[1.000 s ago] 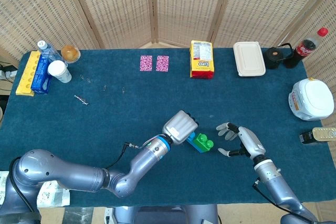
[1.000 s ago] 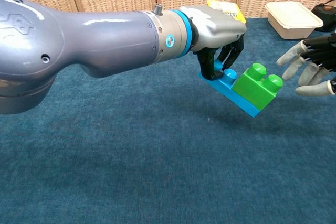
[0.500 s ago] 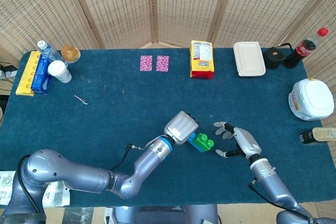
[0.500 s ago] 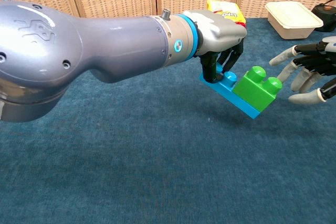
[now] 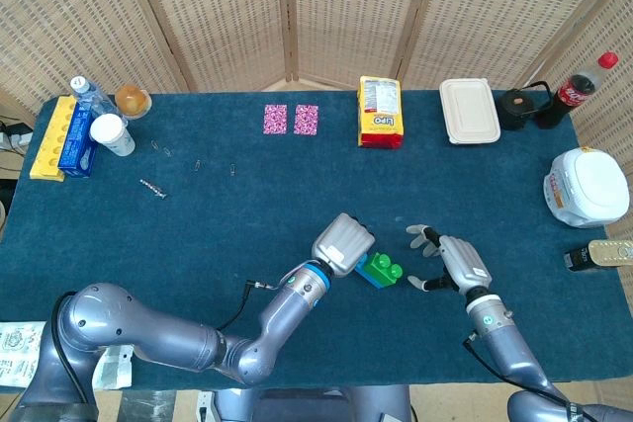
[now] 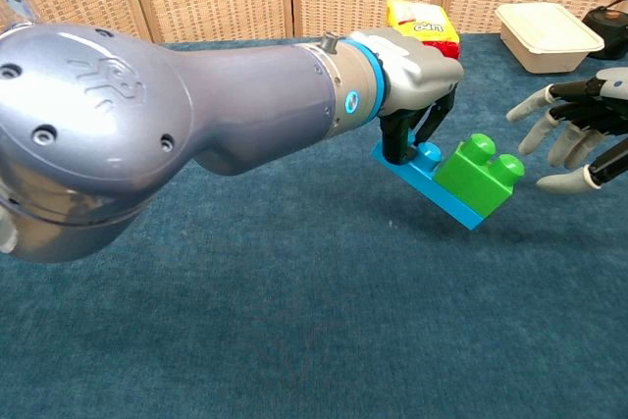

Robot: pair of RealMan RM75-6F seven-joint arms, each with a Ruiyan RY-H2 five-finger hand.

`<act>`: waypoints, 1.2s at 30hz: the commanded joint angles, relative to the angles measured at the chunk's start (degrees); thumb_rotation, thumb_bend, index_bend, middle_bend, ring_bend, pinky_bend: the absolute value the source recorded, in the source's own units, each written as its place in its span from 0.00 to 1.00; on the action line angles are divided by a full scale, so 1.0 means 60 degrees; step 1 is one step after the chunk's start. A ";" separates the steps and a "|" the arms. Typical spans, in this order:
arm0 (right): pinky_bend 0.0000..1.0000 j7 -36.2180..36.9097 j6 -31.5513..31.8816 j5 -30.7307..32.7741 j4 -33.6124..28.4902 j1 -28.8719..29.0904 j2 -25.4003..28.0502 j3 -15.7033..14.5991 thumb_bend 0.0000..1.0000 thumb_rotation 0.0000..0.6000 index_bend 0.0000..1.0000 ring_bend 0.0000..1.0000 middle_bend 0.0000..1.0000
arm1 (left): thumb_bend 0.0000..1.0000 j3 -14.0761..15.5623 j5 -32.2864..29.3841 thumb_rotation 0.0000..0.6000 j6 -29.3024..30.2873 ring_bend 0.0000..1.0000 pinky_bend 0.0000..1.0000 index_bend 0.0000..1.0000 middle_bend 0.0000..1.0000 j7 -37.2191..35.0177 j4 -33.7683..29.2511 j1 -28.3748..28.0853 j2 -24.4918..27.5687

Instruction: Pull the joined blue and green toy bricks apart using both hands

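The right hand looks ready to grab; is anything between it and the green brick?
Nothing visible. The right hand is open beside the green brick, only bare cloth between them; the left hand holds the blue brick.

Yellow packet (image 5: 381, 112), white container (image 5: 469, 111)

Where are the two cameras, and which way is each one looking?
Head view: up high, looking down on the table; both arms show.
Chest view: low, looking forward across the table; the left arm fills it, and the right hand peeks in.
Both show the left hand holding the blue brick with the green brick joined on.
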 commanded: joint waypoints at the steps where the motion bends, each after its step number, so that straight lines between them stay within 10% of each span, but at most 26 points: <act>1: 0.34 -0.0041 0.0020 0.0097 -0.0054 -0.0002 0.0053 0.0004 0.27 1.00 0.19 0.40 0.34 | 0.47 -0.0013 -0.0099 1.00 0.0119 0.48 0.55 0.73 0.55 0.0147 0.0021 -0.0080 -0.0055; 36: 0.31 -0.0610 -0.0340 0.1076 -0.0236 0.0620 -0.0110 0.0302 0.27 1.00 0.15 0.40 0.32 | 0.47 -0.0890 -0.0843 1.00 0.1223 0.49 0.55 0.73 0.56 0.1519 0.0837 -0.0934 -0.1005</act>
